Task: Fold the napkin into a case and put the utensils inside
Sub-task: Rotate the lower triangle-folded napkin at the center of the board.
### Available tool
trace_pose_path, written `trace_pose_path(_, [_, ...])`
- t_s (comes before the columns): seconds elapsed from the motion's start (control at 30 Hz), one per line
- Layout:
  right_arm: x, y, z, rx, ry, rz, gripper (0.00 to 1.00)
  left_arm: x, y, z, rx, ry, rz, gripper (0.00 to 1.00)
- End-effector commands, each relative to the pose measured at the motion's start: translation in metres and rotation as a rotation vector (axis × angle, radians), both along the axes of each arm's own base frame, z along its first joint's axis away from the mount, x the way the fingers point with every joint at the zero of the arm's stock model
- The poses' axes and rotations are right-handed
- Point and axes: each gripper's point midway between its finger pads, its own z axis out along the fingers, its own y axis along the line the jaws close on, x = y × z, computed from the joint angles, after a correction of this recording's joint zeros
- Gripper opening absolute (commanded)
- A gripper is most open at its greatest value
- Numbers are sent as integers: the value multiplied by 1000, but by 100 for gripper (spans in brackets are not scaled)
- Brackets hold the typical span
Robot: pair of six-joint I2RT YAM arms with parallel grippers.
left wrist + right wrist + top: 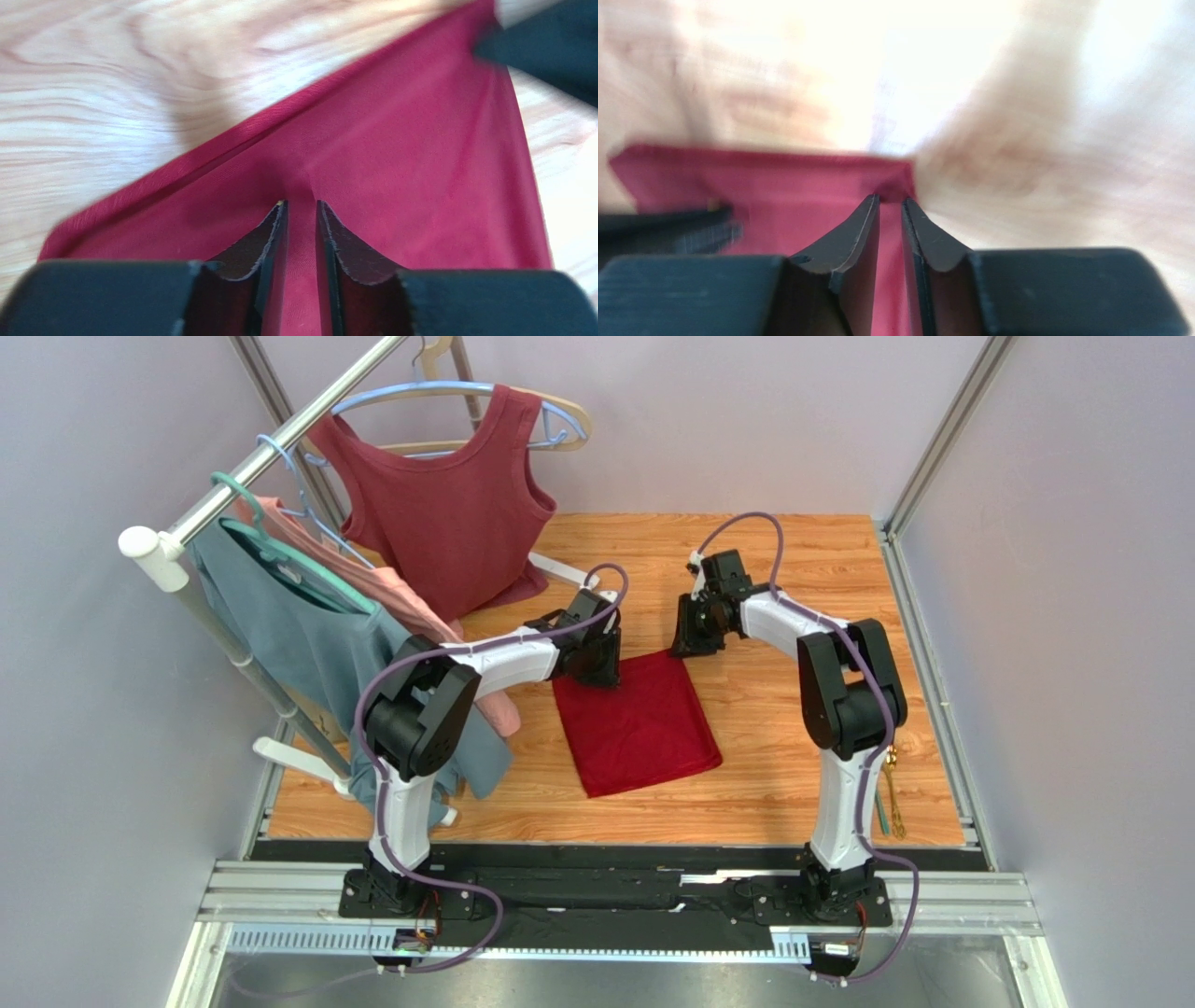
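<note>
The crimson napkin (638, 721) lies flat on the wooden table, roughly square. My left gripper (596, 661) is over it near the middle of its far edge. In the left wrist view the left gripper (300, 204) is slightly open just above the napkin (421, 161), with nothing held between the narrow jaws. My right gripper (697, 637) is at the far right corner. In the right wrist view the right gripper (890, 199) is slightly open just above the napkin (773, 189) at its corner. The gold utensils (892, 805) lie at the table's right edge, partly behind the right arm. No case shows.
A clothes rack stands at the left with a maroon sleeveless top (449, 504), a teal top (288, 623) and a pink garment on hangers. The rack's white foot (302, 756) rests on the table's left side. Metal frame rails (919, 644) border the table.
</note>
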Motion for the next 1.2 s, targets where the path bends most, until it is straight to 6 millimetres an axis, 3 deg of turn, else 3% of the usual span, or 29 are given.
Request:
trace_pose_path(0.0, [31,-15,17,-126,-63,45,26,-39,-21,-7,-58,99,-19,32])
trace_pose_path(0.1, [42,-7,56,-78,-100,28,29,-53,-34,4,-96,107,-31,37])
trace_pose_path(0.17, [32,-8,82,-59,-85,-24,31,-56,-39,23,-134,77,-41,40])
trace_pose_path(0.2, [23,-4,93,-24,-82,-26,32,-55,-38,31,-145,64,-39,40])
trace_pose_path(0.23, [4,0,87,4,-46,-29,33,-54,-38,48,-163,30,-41,41])
trace_pose_path(0.27, [-11,2,108,31,-81,-23,36,-54,-35,55,-153,10,-53,44])
trace_pose_path(0.3, [-24,4,108,36,-80,-13,37,-52,-32,62,-149,-14,-49,46])
trace_pose_path(0.33, [-48,8,88,36,-26,-2,38,-51,-30,69,-155,-26,-54,48])
trace_pose_path(0.4, [-75,15,92,87,0,19,37,-47,-22,66,-144,5,-72,44])
trace_pose_path(0.43, [-84,18,87,112,-1,21,37,-46,-25,63,-150,35,-90,41])
trace_pose_path(0.47, [-105,15,68,123,59,2,37,-45,-23,59,-142,40,-104,39])
trace_pose_path(0.5, [-114,15,73,148,46,5,37,-45,-21,51,-131,51,-107,39])
trace_pose_path(0.57, [-132,10,57,141,73,-8,37,-49,-19,41,-119,62,-126,39])
trace_pose_path(0.6, [-137,11,58,158,66,-1,37,-53,-17,29,-112,84,-132,38])
trace_pose_path(0.7, [-138,4,43,126,58,-21,36,-62,-12,5,-93,124,-128,38])
trace_pose_path(0.87, [-114,-3,13,28,56,-33,36,-72,-4,-3,-70,110,-104,38])
trace_pose_path(0.93, [-91,-1,15,-4,16,-33,36,-71,3,7,-26,65,-97,44])
trace_pose_path(0.97, [-84,-1,6,-21,30,-32,36,-72,2,14,-9,36,-108,51])
trace_pose_path(1.0, [-77,-2,6,-42,21,-38,36,-68,4,30,-1,-9,-108,55])
trace_pose_path(1.03, [-72,-2,14,-58,28,-37,35,-68,16,33,54,-24,-101,59])
trace_pose_path(1.1, [-74,-5,23,-73,17,-41,36,-65,25,57,66,-79,-94,65])
trace_pose_path(1.13, [-87,-4,25,-92,23,-19,37,-69,32,60,86,-73,-122,67])
trace_pose_path(1.17, [-91,-7,40,-115,-18,-21,40,-71,36,64,89,-70,-128,70])
